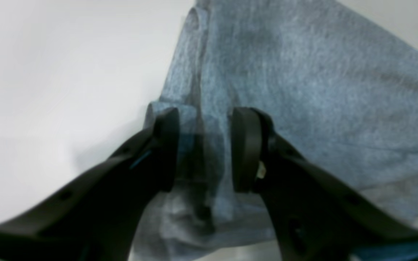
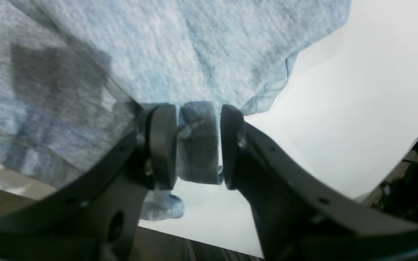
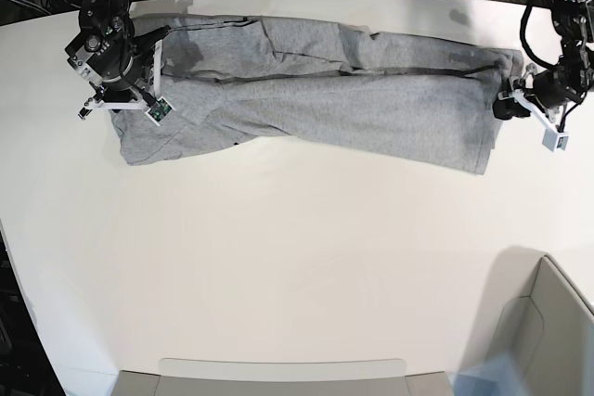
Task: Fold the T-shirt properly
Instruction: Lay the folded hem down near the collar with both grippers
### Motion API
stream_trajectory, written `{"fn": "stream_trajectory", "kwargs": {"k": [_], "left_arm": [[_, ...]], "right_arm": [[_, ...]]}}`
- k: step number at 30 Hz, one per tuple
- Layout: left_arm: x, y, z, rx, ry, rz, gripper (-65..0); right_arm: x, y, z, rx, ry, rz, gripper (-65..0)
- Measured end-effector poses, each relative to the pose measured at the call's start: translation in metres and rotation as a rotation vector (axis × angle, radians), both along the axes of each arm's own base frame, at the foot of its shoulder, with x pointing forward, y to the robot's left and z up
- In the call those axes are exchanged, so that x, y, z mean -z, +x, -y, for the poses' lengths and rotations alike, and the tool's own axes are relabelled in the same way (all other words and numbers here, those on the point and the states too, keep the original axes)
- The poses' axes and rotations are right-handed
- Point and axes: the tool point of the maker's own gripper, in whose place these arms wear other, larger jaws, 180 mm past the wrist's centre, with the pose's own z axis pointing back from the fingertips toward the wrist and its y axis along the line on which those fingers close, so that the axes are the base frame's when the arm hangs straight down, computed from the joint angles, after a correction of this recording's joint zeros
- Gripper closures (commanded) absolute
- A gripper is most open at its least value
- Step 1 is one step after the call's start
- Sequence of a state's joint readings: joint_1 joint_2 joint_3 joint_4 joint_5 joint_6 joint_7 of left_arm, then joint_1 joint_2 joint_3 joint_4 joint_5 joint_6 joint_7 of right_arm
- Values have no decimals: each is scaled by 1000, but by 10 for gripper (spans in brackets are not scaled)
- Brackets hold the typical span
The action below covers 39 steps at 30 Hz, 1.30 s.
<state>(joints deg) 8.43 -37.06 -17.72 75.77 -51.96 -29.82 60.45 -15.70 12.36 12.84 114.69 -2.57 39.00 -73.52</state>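
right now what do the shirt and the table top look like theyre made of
T-shirt: soft knit, probably cotton jersey; heathered grey flecking, matte, with limp creases and a stitched hem. Table: smooth white hard surface, perhaps laminate or painted board; faint sheen, soft shadows, no grain visible.

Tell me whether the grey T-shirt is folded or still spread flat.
Partly folded: the heather-grey cotton T-shirt lies as a long band across the white table, with a lengthwise fold line along it. No compact, finished fold shows.
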Motion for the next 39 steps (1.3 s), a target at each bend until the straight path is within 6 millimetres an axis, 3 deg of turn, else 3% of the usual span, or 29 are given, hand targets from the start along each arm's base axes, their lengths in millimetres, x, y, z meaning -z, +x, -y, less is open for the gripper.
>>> {"fn": "stream_trajectory", "kwargs": {"k": [5,14,21,28,32,36,39], "left_arm": [[7,-6,-15,18,109,-38,-245],[5,-2,-18,13,130,-10,-245],[22,-12,-11,25,99,-42,-278],[23,-13,-9,60,88,-40,-279],[21,-16,8,134,18,-28,-267],[23,-17,12,144,2,-32,-256],[23,-17,13,146,2,-32,-210]], "right_arm": [[0,0,0,0,-1,0,-209],[0,0,0,0,0,0,-209],[-1,2,0,1,0,6,-209],[-3,3,7,-2,-24,7,-209],[-3,3,6,-3,-20,7,-209],[-3,3,6,-2,-22,6,-209],[-3,3,6,-3,-20,7,-209]]}}
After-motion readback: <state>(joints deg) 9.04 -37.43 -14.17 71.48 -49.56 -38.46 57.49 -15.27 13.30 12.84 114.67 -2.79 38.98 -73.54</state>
